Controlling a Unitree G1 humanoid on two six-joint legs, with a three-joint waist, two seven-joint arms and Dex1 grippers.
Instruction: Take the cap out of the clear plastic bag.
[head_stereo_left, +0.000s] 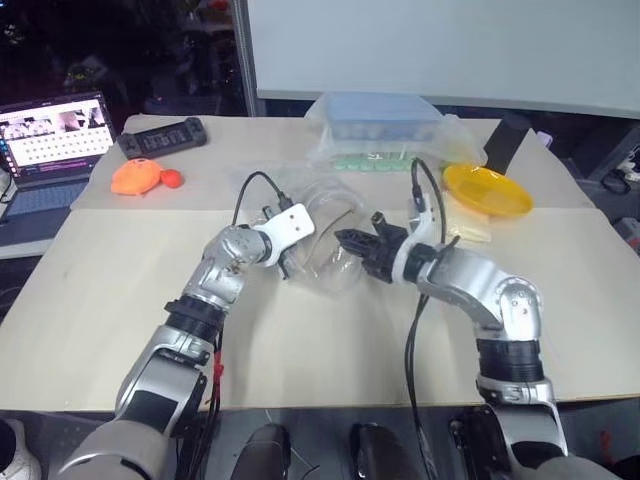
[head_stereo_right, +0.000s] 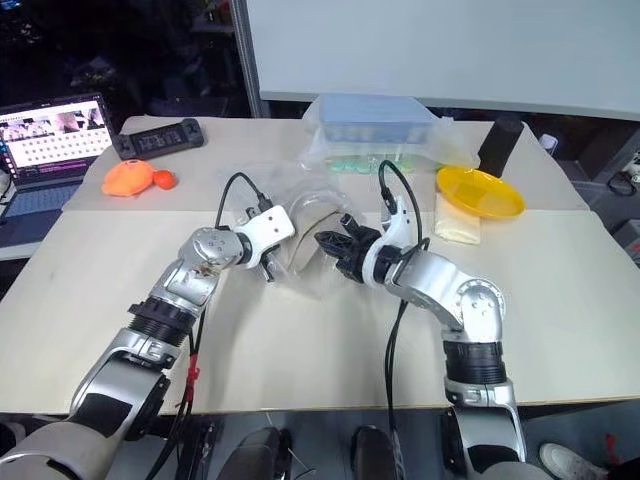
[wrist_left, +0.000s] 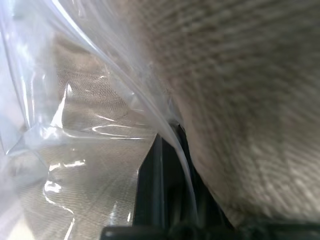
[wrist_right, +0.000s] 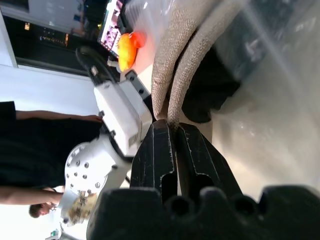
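The clear plastic bag (head_stereo_left: 322, 215) hangs crumpled between my two grippers over the middle of the table (head_stereo_left: 120, 290). My left gripper (head_stereo_left: 288, 264) is shut on a fold of the bag's film (wrist_left: 90, 130), with beige fabric of the cap (wrist_left: 240, 100) lying just behind the film. My right gripper (head_stereo_left: 347, 243) faces it from the right and is shut on the cap's doubled fabric edge (wrist_right: 182, 55), which rises from between its fingertips. Most of the cap is hard to make out through the bag in the head views.
At the back of the table stand a blue-lidded box in its own clear bag (head_stereo_left: 385, 125), a yellow disc (head_stereo_left: 487, 188) on a pale cloth (head_stereo_left: 470, 228), an orange object (head_stereo_left: 140, 177) and a black controller (head_stereo_left: 163, 137). A laptop (head_stereo_left: 55, 140) is at far left. A person (wrist_right: 30, 150) stands nearby.
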